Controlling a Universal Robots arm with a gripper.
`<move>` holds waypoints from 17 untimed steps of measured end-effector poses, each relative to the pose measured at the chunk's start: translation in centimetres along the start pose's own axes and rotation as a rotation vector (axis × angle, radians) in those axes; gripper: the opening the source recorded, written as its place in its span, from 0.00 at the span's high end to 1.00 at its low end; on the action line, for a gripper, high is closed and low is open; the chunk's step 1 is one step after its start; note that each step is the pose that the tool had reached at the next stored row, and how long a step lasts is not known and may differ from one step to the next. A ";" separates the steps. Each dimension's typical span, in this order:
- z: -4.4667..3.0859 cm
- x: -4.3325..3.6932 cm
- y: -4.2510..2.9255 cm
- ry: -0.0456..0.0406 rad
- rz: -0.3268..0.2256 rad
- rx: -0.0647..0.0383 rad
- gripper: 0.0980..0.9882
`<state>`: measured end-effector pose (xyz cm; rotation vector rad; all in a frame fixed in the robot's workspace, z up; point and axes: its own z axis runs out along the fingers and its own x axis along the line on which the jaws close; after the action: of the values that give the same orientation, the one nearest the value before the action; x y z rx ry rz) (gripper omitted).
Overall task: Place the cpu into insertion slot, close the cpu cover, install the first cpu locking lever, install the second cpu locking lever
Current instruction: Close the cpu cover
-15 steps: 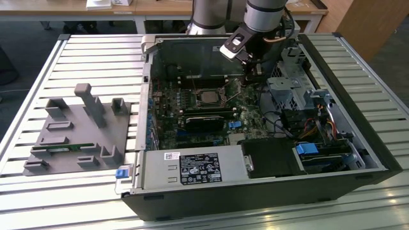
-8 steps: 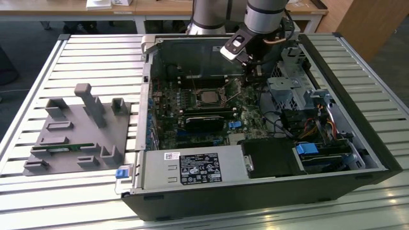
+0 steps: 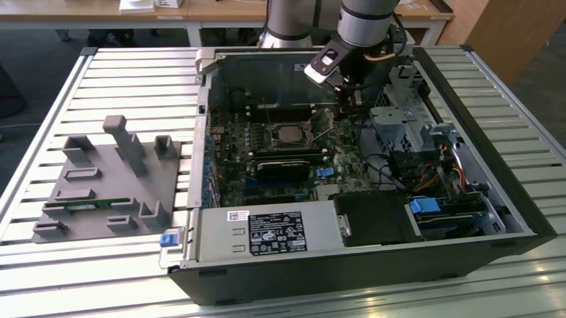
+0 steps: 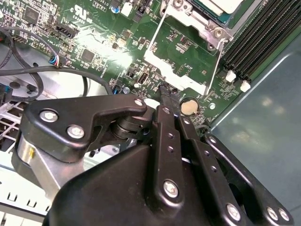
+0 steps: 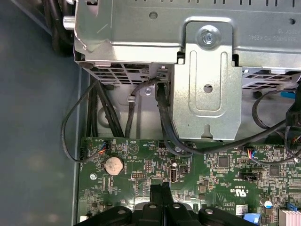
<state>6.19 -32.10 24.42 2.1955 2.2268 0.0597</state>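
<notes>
In the exterior view the cpu lies flat in the insertion slot in the middle of the green motherboard, with the silver cpu cover framing it. The second wrist view shows a corner of the pale cpu inside the cover frame. Two thin wire levers run from the socket toward me. My gripper is shut, its black tips pressed together with nothing between them. It hovers just above the board, beside the socket and near a silver bar between the wires.
A coin battery sits close to the fingertips. Black memory slots flank the socket. A metal drive cage with black cables rises beyond the board. A grey fixture tray lies at the exterior view's left.
</notes>
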 end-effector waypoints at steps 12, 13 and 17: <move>-0.01 0.01 -0.40 -0.0001 0.000 0.000 0.99; -0.01 0.01 -0.45 -0.0001 0.000 0.000 0.99; -0.02 0.01 -0.70 -0.0001 0.000 0.000 0.99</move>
<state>5.49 -32.10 24.41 2.1954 2.2268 0.0595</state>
